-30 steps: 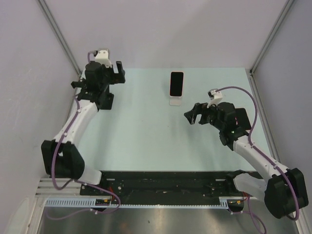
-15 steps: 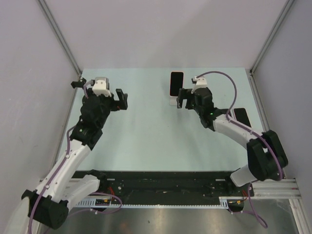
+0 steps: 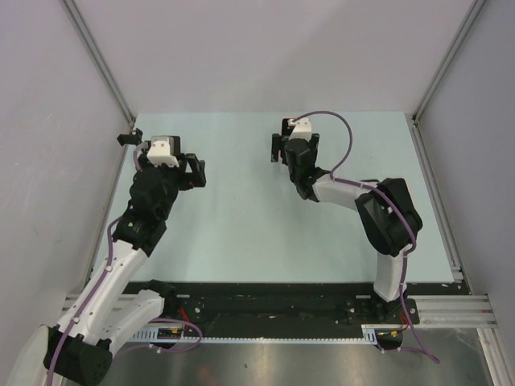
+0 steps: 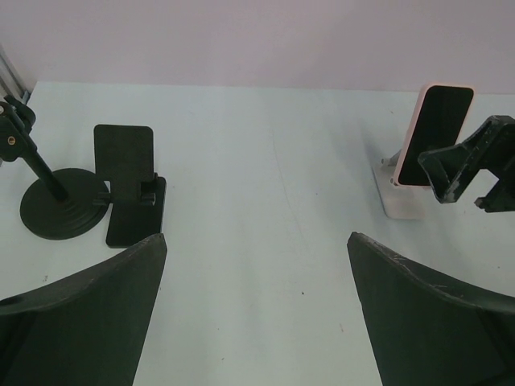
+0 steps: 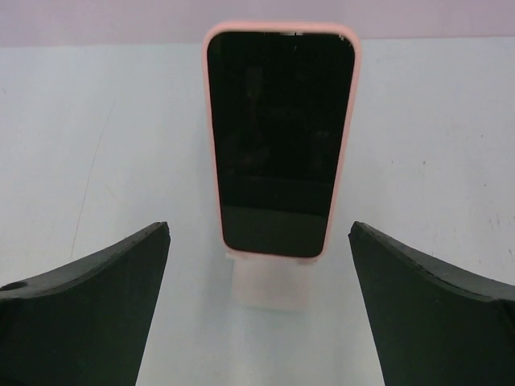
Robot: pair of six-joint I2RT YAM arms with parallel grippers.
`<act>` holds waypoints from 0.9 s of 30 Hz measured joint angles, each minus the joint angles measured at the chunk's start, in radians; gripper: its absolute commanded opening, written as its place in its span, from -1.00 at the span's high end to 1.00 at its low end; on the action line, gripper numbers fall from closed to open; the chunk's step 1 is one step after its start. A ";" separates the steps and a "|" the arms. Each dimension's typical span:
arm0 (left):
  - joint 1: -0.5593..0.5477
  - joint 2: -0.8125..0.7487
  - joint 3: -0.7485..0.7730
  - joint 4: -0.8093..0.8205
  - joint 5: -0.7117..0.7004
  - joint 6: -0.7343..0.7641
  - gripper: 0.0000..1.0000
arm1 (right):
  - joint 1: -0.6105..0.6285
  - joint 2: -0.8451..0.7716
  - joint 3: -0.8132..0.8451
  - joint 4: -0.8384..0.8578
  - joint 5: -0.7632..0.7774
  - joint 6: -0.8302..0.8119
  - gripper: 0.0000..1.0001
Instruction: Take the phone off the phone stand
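Note:
A phone in a pink case (image 5: 278, 137) leans upright on a small white stand (image 5: 273, 281) at the far middle of the table. My right gripper (image 5: 261, 310) is open, just in front of the phone and facing its screen. One finger is on each side of the phone and neither touches it. In the top view the right gripper (image 3: 282, 145) hides most of the phone. In the left wrist view the phone (image 4: 434, 129) and its stand (image 4: 400, 201) show at the right. My left gripper (image 4: 257, 314) is open and empty over bare table, at the left in the top view (image 3: 193, 170).
A black folding stand (image 4: 129, 189) and a black round-based stand (image 4: 60, 211) sit at the far left of the table. Grey walls close in the back and sides. The mat (image 3: 241, 217) lies between the arms.
My right arm has swung left and toward the back, from the right side of the table to directly in front of the phone. My left arm has drawn nearer and turned toward the middle.

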 measured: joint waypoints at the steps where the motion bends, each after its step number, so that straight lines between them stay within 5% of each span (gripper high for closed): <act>1: 0.002 -0.002 0.000 0.000 0.000 0.000 -1.00 | 0.001 0.018 0.018 0.013 0.020 -0.005 -0.99; 18: 0.003 -0.007 0.000 0.000 0.005 0.000 -1.00 | -0.003 0.209 0.188 0.080 0.166 -0.041 -0.98; 27: 0.003 -0.007 0.000 0.000 0.010 0.000 -1.00 | -0.018 0.248 0.217 0.076 0.185 -0.045 -0.68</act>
